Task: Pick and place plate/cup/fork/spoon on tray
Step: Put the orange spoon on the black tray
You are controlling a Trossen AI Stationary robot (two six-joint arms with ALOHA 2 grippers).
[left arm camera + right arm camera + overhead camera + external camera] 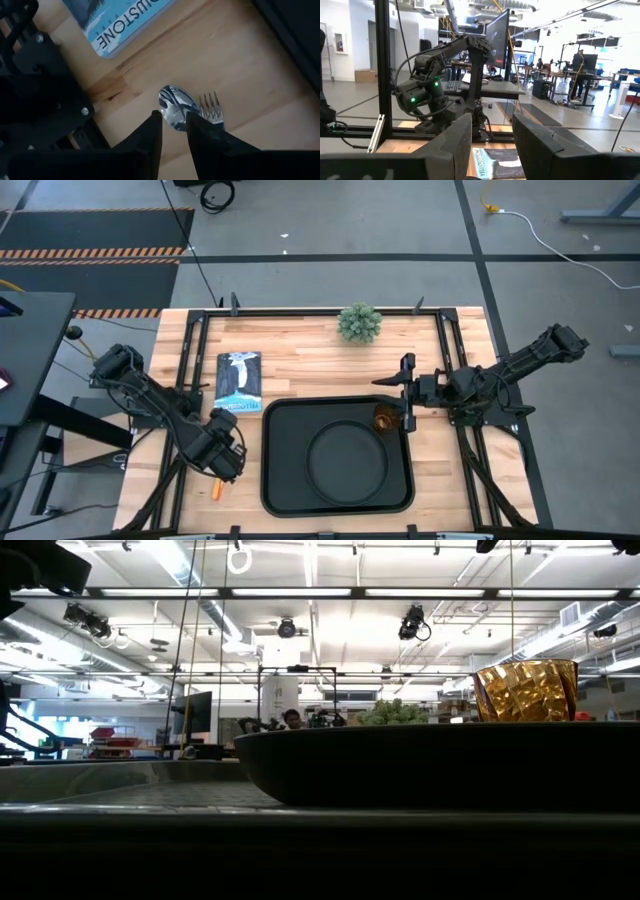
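The spoon (175, 107) and the fork (211, 106) lie side by side on the wooden table left of the tray; an orange handle (217, 490) shows below my left gripper. My left gripper (173, 122) hovers over them, its fingers a narrow gap apart on either side of the spoon bowl's near end. I see no touch. The round black plate (347, 462) lies on the black tray (280, 480). The amber cup (384, 420) stands upright in the tray's far right corner and also shows in the low view (525, 690). My right gripper (392, 380) is open and empty, just beyond the cup.
A blue-and-white book (239, 382) lies on the table left of the tray's far edge, close to my left gripper. A small green plant (359, 323) stands at the table's far edge. Black frame rails (190, 360) run along both sides of the table.
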